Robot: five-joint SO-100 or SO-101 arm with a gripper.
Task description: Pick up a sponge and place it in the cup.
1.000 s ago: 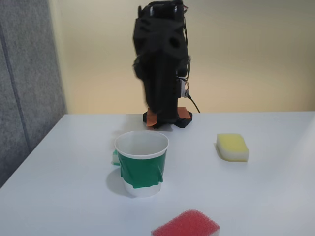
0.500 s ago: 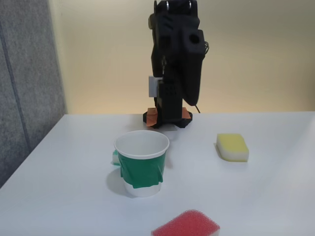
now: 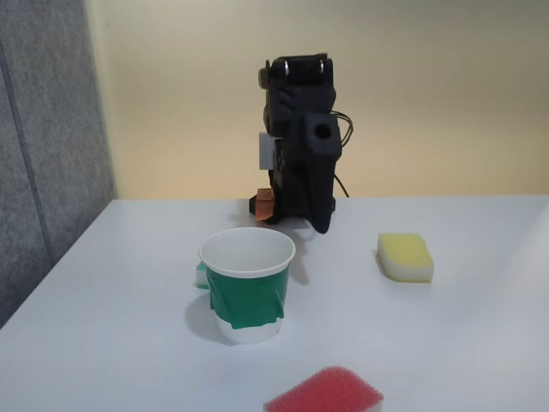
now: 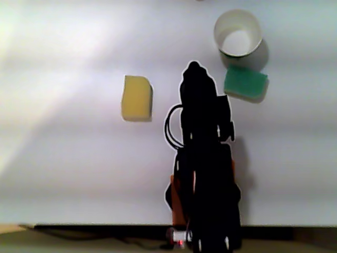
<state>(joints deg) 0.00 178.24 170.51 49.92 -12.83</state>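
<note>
White table [image 3: 480, 343]: cup [image 3: 247, 285] empty, sponge [image 3: 324, 393] nearby; gripper [image 4: 194, 68] finger state unclear.

Fixed view: you look low across the table [image 3: 103, 343], facing the arm [image 3: 300, 154] and back wall. Other view: you look down from above, apparently from behind the arm [image 4: 202, 158]. Shared: cup [image 3: 247, 283] [image 4: 238, 32], yellow sponge [image 3: 405, 257] [image 4: 136, 98].

One cup [image 3: 247, 286] standing on the counter [image 3: 446, 343], three sponges lying around it: one red sponge [image 3: 324, 391], one yellow sponge [image 3: 405, 257], one green sponge [image 4: 245, 83], one black arm [image 3: 299, 163] standing behind.
</note>
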